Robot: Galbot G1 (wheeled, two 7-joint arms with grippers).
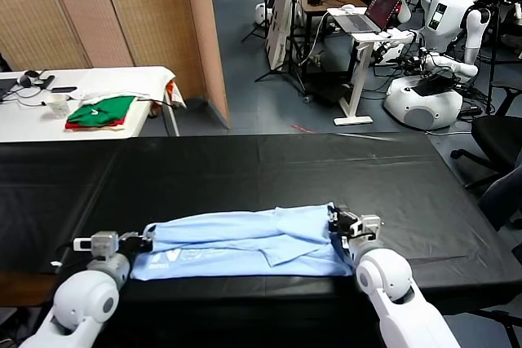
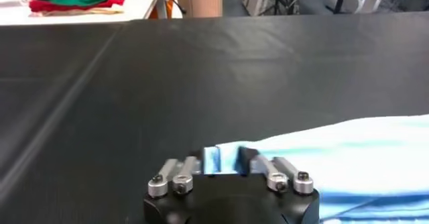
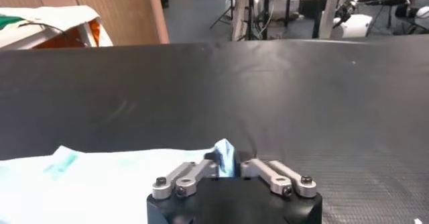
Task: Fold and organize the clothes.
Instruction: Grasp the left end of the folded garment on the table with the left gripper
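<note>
light-blue t-shirt [image 1: 245,242], partly folded on black tabletop [image 1: 245,169], long axis spanning between both claws: left claw [image 2: 226,163] closing on one end, right claw [image 3: 226,161] clenched on the other.

White lettering shows on the light-blue T-shirt [image 1: 245,242], at its seven o'clock corner on the black worktop [image 1: 245,169], but the characters are folded and cannot be read. No other text is legible anywhere.
</note>
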